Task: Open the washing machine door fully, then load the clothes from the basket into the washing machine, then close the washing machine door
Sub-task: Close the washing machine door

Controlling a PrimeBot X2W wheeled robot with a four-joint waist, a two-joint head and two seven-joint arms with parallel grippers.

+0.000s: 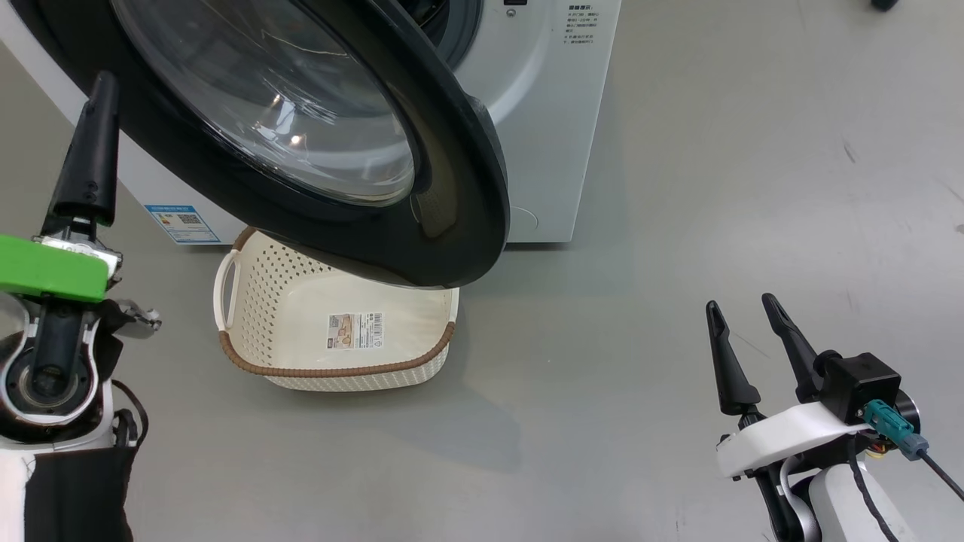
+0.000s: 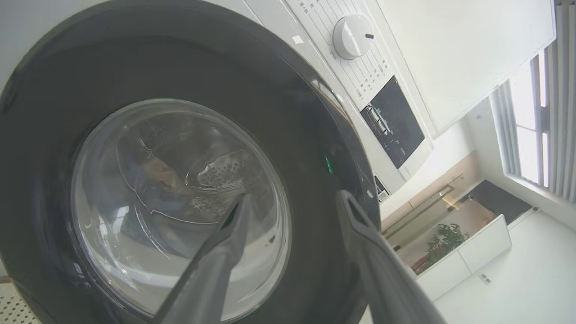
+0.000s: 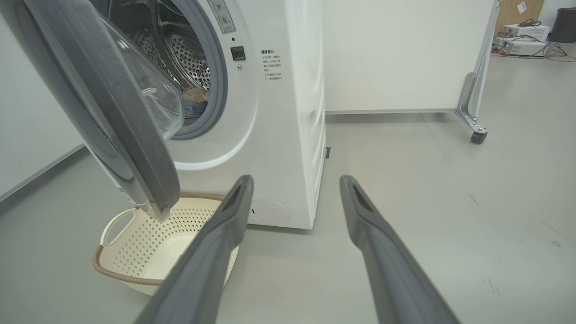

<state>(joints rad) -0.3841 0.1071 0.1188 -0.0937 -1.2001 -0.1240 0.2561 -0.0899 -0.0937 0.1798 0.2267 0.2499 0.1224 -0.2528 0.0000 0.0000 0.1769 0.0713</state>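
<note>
Both spread wide and empty, left gripper (image 2: 294, 198) and right gripper (image 1: 740, 302) flank glossy round door (image 1: 467, 188) above perforated cream basket (image 1: 256, 301).

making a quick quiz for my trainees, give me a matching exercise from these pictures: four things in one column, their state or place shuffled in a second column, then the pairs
Column one:
1. basket
2. washing machine door
3. clothes
4. right gripper

Column two:
a. lying inside the drum
b. open, holding nothing, over bare floor
c. empty, standing in front of the washing machine
d. swung partway out, hanging over the basket

Pairs: 1-c, 2-d, 3-a, 4-b
</note>
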